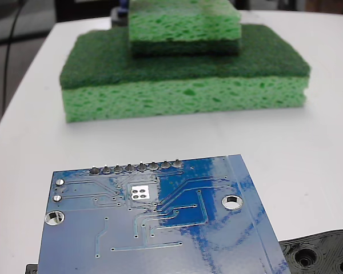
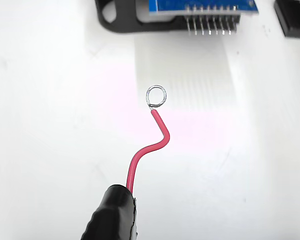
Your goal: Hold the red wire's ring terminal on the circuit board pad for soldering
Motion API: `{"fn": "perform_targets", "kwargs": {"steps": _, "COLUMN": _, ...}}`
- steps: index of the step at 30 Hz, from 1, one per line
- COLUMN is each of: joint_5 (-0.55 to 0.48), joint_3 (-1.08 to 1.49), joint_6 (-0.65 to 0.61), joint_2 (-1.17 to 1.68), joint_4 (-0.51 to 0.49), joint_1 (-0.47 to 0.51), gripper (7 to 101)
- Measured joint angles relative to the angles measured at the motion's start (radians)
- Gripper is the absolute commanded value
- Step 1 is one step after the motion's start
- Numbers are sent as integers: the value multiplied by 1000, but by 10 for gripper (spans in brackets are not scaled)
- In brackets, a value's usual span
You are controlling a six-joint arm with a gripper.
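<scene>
In the wrist view, the gripper [image 2: 112, 215] is showing only as a black tip at the lower edge, and the wire [image 2: 149, 147] is emerging from it, so you are reading it as clamped on the wire's near end. You are not seeing the individual fingers.

The wire is curving up and away from the tip in a loose S, and the ring [image 2: 156, 96] is sitting at its far end, out ahead of the gripper. The ring is hanging over bare white table [image 2: 50, 125], well short of the board [image 2: 202, 6], whose blue edge and pin row [image 2: 212, 25] are lying at the top of the wrist view. In the fixed view, the pad [image 1: 141, 193] is lying just in front of the pins [image 1: 136, 168], near the board's [image 1: 160, 228] middle, and neither wire nor gripper is appearing there.

Risks from here, as judged:
- The ring is having to cross the pin row; approaching too low is likely to snag it on the pins.
- The wire is thin and bent, so pressing down is likely to flex it and slide the ring off the pad.
- The mounting holes [image 1: 232, 201] are also silver-rimmed; you are risking mistaking one for the pad.
</scene>
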Motion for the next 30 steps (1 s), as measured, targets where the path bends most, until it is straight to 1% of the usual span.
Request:
{"fn": "perform_targets", "kwargs": {"steps": 4, "joint_5": 3, "joint_3": -77, "joint_6": -8, "joint_2": -95, "joint_4": -9, "joint_1": 2, "gripper": 1003}}
{"fn": "perform_targets", "kwargs": {"steps": 9, "joint_5": 2, "joint_3": -212, "joint_6": -18, "joint_2": -295, "joint_4": -40, "joint_1": 9, "gripper": 1003}}
{"fn": "perform_targets", "kwargs": {"steps": 11, "joint_5": 2, "joint_3": -270, "joint_6": -28, "joint_2": -371, "joint_4": -37, "joint_1": 12, "gripper": 1003}}
{"fn": "perform_targets", "kwargs": {"steps": 14, "joint_5": -2, "joint_3": -348, "joint_6": -61, "joint_2": -463, "joint_4": -28, "joint_1": 46, "gripper": 1003}}
{"fn": "perform_targets", "kwargs": {"steps": 18, "joint_5": -63, "joint_3": -449, "joint_6": -114, "joint_2": -560, "joint_4": -6, "joint_1": 109, "gripper": 1003}}
{"fn": "perform_targets", "kwargs": {"steps": 24, "joint_5": -149, "joint_3": -655, "joint_6": -190, "joint_2": -749, "joint_4": 71, "joint_1": 179, "gripper": 1003}}
{"fn": "perform_targets", "kwargs": {"steps": 30, "joint_5": -235, "joint_3": -756, "joint_6": -232, "joint_2": -884, "joint_4": 75, "joint_1": 235, "gripper": 1003}}
